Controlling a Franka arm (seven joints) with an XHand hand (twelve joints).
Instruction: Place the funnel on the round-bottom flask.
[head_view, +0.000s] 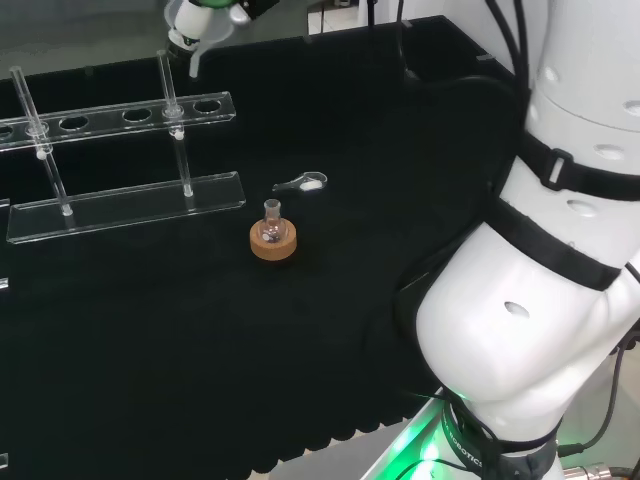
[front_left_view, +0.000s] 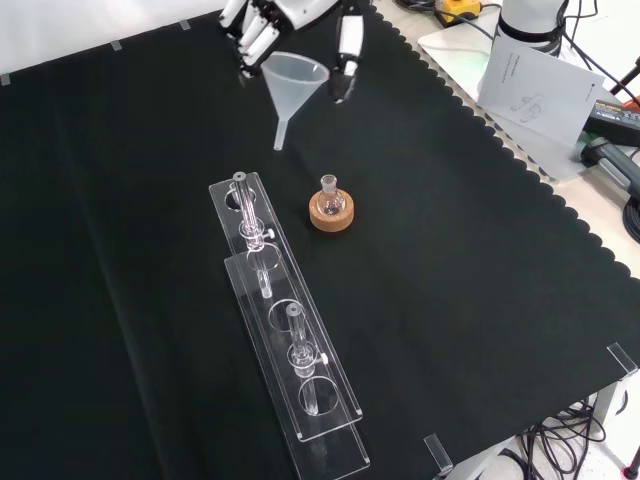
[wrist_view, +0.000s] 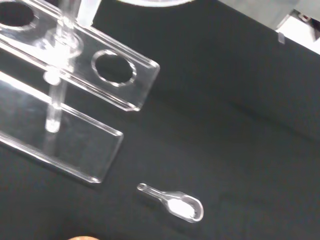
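Clear plastic funnel (front_left_view: 293, 80), light and slick we judge, hangs by its rim between the hand's (front_left_view: 275, 20) curled fingers, well above the round-bottom flask (front_left_view: 329, 197).

Hand raised at the cloth's far edge
We saw the hand (front_left_view: 290, 25) aloft, fingers (front_left_view: 258, 40) and thumb curled in a pinch.
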